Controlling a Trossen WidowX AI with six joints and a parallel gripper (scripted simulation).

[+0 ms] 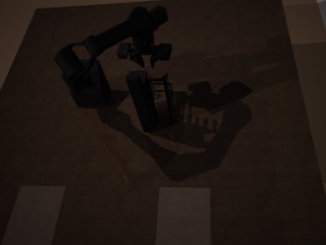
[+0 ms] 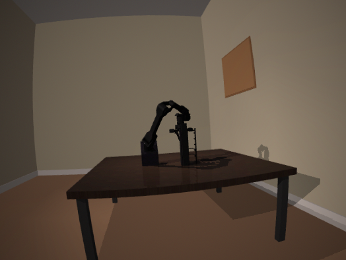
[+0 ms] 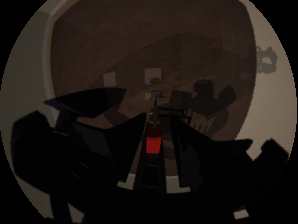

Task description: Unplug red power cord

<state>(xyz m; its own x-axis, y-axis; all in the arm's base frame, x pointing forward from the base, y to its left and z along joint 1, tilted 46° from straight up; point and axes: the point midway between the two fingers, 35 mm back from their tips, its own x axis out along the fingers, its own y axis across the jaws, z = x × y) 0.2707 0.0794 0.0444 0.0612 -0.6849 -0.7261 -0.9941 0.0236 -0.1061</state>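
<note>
The power strip [image 1: 140,101] [image 2: 184,150] is a tall black block standing upright on the table. The red plug [image 1: 149,76] [image 3: 154,144] shows as a small red patch high on the strip's side in the top view. An orange-brown cord [image 3: 155,109] runs from it in the wrist view. Whether the plug is seated cannot be made out. My gripper [image 1: 148,66] [image 3: 158,117] points down, partly open, with a gap between its fingertips. In the top view the tips appear just above the red plug. In the wrist view the plug appears between the fingers, with dark gaps on both sides and no visible grip.
A thin black rack [image 1: 169,102] [image 2: 195,142] with rungs stands beside the strip. A small grey plug [image 1: 155,96] [image 3: 156,94] shows lower between them. The arm's base box [image 1: 91,93] [image 2: 150,156] stands to the strip's left. Two pale rectangles lie near the table's front.
</note>
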